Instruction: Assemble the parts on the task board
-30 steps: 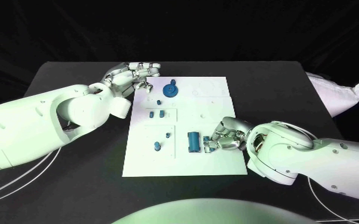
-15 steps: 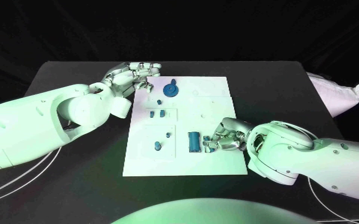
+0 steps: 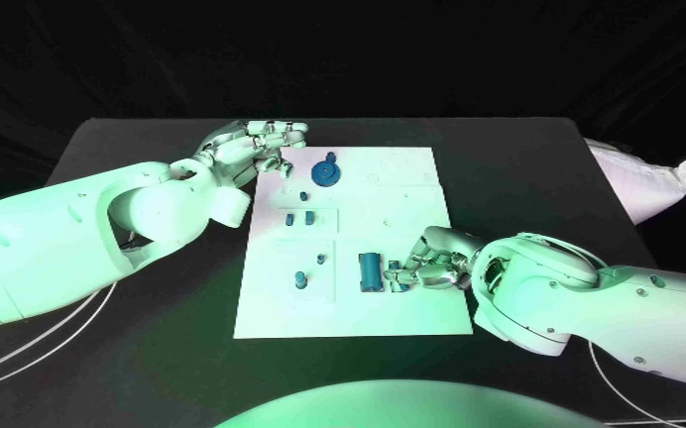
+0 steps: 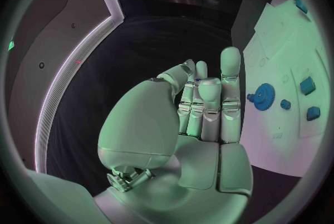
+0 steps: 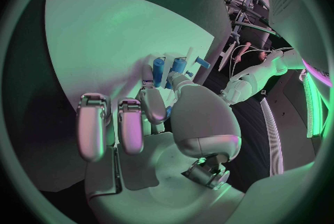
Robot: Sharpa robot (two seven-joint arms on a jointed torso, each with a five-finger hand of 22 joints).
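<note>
The white task board [image 3: 407, 314] lies mid-table. On it sit a blue gear [image 3: 327, 170] [image 4: 263, 95], a blue cylinder [image 3: 371, 269] and several small blue parts [image 3: 299, 218]. My right hand [image 3: 424, 264] hovers over the board's right side just beside the cylinder. Its thumb and a finger pinch a small blue part [image 3: 392, 286] [image 5: 169, 71] over the board. My left hand [image 3: 259, 145] [image 4: 198, 107] hovers at the board's far left corner, left of the gear. Its fingers are part open and hold nothing.
The black table [image 3: 143, 349] surrounds the board, with bare room in front and on the left. My bulky left forearm [image 3: 115, 225] lies over the table's left side. A white object [image 3: 636, 180] sits at the table's right edge.
My right hand has stayed beside the blue cylinder. The left hand and the parts on the board have stayed put.
</note>
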